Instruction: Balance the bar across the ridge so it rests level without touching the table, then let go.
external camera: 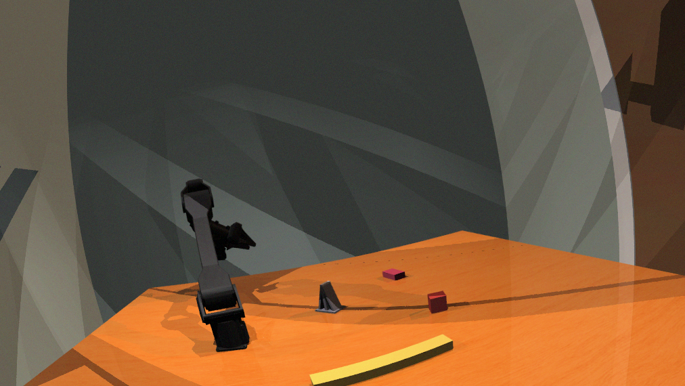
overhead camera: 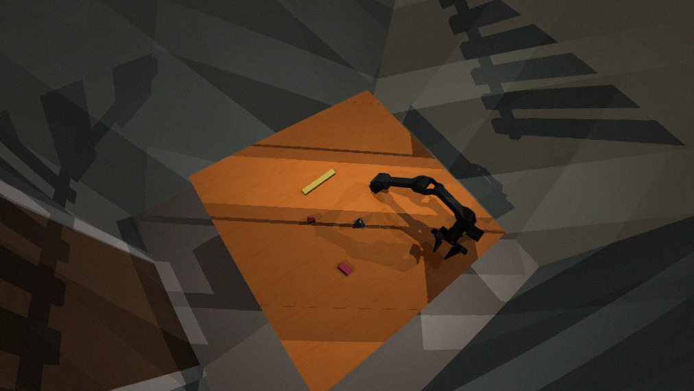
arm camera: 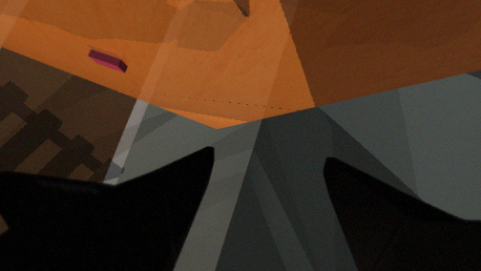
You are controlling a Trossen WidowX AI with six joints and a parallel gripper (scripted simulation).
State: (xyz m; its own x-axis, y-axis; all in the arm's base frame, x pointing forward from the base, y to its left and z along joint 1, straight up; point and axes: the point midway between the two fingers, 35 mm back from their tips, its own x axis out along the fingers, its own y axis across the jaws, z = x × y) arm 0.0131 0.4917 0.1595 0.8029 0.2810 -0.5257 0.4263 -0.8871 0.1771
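A long yellow bar (overhead camera: 318, 182) (external camera: 383, 360) lies flat on the orange table (overhead camera: 291, 271) (external camera: 551, 307). It is well away from the ridge and nothing touches it. The small dark grey ridge (overhead camera: 359, 223) (external camera: 329, 298) stands upright on the table with nothing on top. My gripper (overhead camera: 440, 254) (external camera: 252, 246) (arm camera: 268, 158) is open and empty, high above the table near its right corner in the top view. It is far from both the bar and the ridge. The bar is out of view in the wrist view.
A dark red block (overhead camera: 310, 219) (external camera: 437, 303) stands below the bar and to the left of the ridge in the top view. A flatter pinkish-red block (overhead camera: 344, 267) (external camera: 393, 274) (arm camera: 107, 61) lies beyond the ridge, away from the bar. Shadow bands cross the table.
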